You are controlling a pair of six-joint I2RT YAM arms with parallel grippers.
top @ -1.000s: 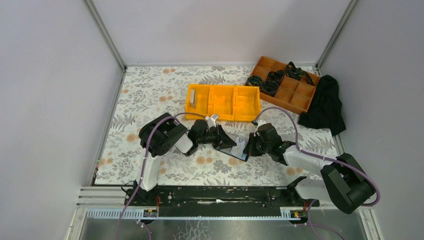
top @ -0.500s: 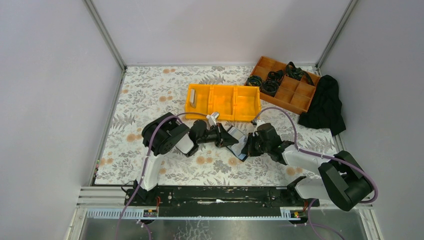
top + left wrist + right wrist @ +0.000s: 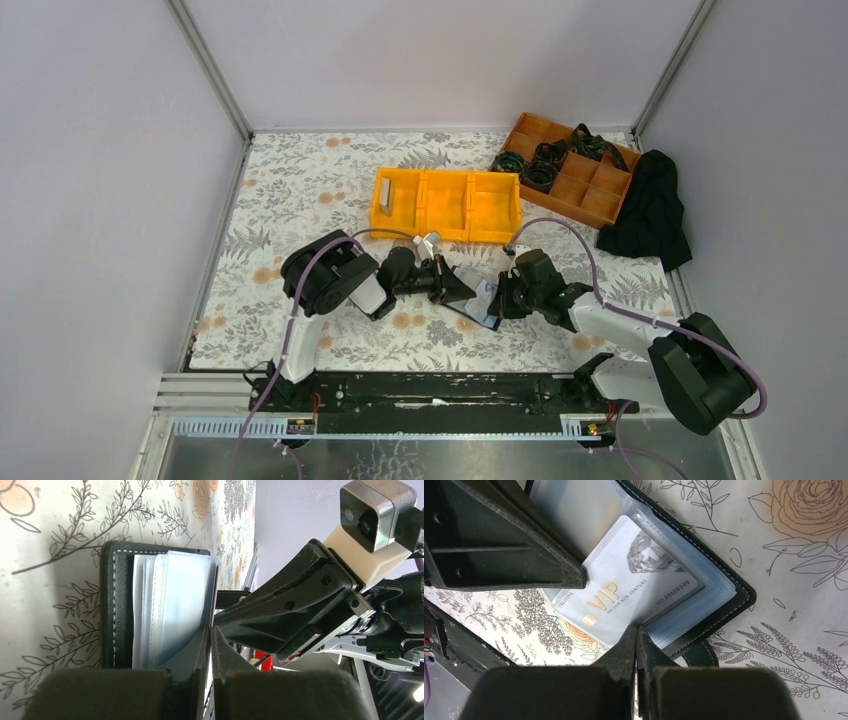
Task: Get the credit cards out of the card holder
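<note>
Black card holder (image 3: 480, 304) lower, left end effector (image 3: 463, 293) pinching card (image 3: 624, 587)

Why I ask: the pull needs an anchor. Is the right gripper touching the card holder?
Touching. The right wrist view shows the right gripper shut, its tips pinching a clear sleeve edge of the card holder.

This is a robotics lab test cell. Plain pale walls (image 3: 100, 200) on aluminium frame posts (image 3: 210, 70) box in a table under a flowered cloth (image 3: 300, 180). Nearer than the yellow bin (image 3: 497, 225), the left arm (image 3: 325, 280) and right arm (image 3: 620, 325) stand on a black rail (image 3: 430, 392). Right of the bin sit a brown tray (image 3: 585, 195) of cables and a black cloth (image 3: 650, 210).
</note>
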